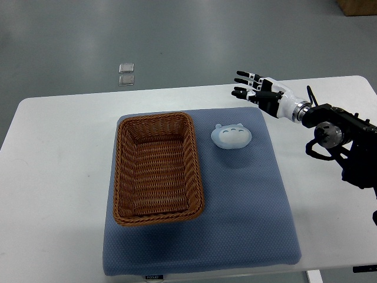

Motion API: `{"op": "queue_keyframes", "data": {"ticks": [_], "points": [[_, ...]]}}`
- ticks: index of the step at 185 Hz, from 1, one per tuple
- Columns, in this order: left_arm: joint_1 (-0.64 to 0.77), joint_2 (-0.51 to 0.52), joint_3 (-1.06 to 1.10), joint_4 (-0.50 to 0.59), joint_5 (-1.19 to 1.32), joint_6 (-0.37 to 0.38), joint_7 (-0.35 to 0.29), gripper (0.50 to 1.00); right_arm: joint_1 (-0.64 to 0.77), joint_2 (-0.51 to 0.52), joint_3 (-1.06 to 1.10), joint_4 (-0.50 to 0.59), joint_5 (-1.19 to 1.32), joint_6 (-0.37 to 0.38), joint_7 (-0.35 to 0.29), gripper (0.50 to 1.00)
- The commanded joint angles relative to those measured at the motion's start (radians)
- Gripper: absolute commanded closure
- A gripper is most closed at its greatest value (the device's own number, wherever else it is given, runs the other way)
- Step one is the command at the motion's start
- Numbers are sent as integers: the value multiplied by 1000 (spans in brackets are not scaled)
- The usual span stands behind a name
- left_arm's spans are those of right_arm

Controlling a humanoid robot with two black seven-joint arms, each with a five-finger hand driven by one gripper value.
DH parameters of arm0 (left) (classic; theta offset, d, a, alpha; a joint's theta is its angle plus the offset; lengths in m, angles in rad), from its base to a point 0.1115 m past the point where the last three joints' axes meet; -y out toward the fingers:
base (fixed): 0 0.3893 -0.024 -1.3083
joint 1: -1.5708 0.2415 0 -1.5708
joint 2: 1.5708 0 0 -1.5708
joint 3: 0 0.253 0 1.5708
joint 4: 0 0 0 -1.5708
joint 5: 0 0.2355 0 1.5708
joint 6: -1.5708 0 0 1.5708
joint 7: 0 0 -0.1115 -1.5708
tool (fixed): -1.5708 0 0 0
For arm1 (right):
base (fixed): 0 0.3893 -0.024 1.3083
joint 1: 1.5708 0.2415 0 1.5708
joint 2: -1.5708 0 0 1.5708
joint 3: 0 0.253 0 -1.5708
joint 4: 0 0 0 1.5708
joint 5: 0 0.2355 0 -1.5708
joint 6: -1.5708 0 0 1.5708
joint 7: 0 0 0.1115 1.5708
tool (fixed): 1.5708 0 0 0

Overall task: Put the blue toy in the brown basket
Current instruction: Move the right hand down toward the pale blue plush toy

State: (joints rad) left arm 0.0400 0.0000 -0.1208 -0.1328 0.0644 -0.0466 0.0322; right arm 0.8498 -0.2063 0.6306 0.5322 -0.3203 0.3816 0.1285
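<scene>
A pale blue toy [231, 136] with small ears lies on the blue mat, just right of the brown wicker basket [121, 177]. The basket holds nothing that I can see. My right hand [250, 87] hovers above the mat's far right corner, behind and to the right of the toy, apart from it. Its fingers are stretched out to the left and hold nothing. The left arm does not show.
The blue mat [247, 212] covers the middle of a white table [53, 177]. Two small clear squares [126, 74] lie on the grey floor beyond the table's far edge. A brown box corner [357, 6] shows at the top right.
</scene>
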Motion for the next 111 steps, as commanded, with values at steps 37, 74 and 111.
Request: {"op": "queue_keyframes", "data": {"ticks": [37, 74, 111], "points": [[0, 0, 0, 7, -2, 2, 0, 500, 2, 28, 0, 0, 0, -18, 8, 581], [0, 0, 3, 4, 0, 2, 0, 500, 9, 19, -12, 15, -33, 8, 33, 581], [1, 0, 4, 9, -2, 2, 0, 500, 54, 13, -22, 40, -324, 33, 89, 581]]}}
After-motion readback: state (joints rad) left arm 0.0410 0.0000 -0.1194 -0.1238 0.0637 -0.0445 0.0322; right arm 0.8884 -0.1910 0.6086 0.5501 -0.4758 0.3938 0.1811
